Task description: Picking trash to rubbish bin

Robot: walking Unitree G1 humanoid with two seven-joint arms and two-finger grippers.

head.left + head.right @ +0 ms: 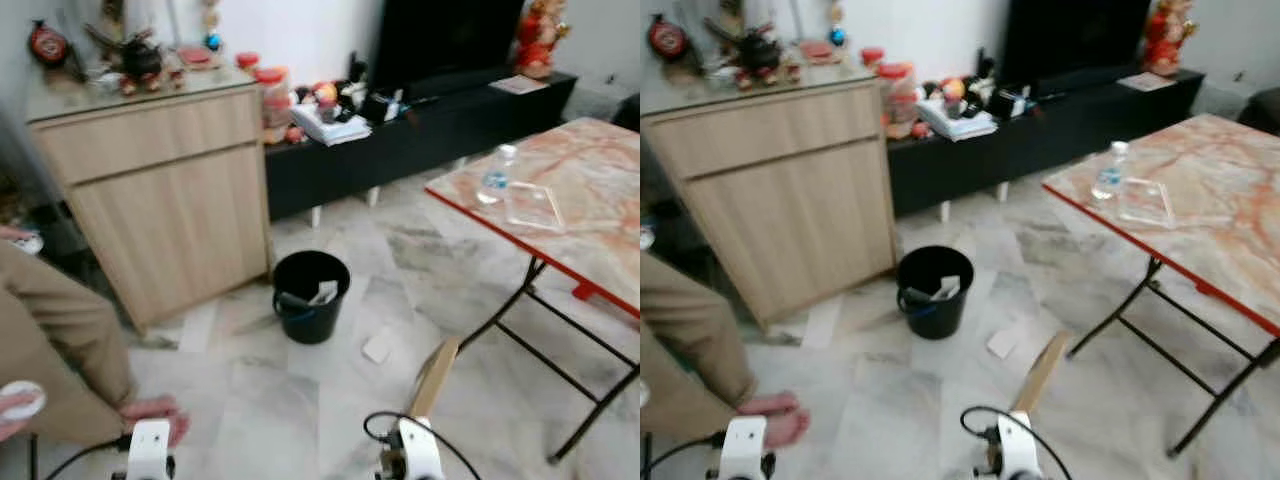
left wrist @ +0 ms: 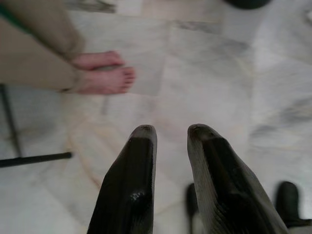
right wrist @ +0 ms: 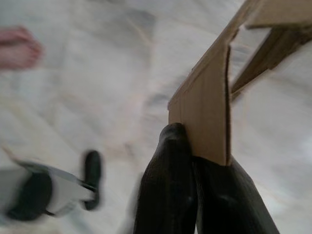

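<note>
Left to right: the left gripper, fingers slightly parted and empty, hangs over bare floor near a person's foot. The black bin stands ahead by the cabinet. The right gripper is pinched shut on the lower edge of a cardboard strip: light, stiff, probably easily creased, best held at that edge.

Head stereo pair looks down at the bin; wrist cameras face floor.
</note>
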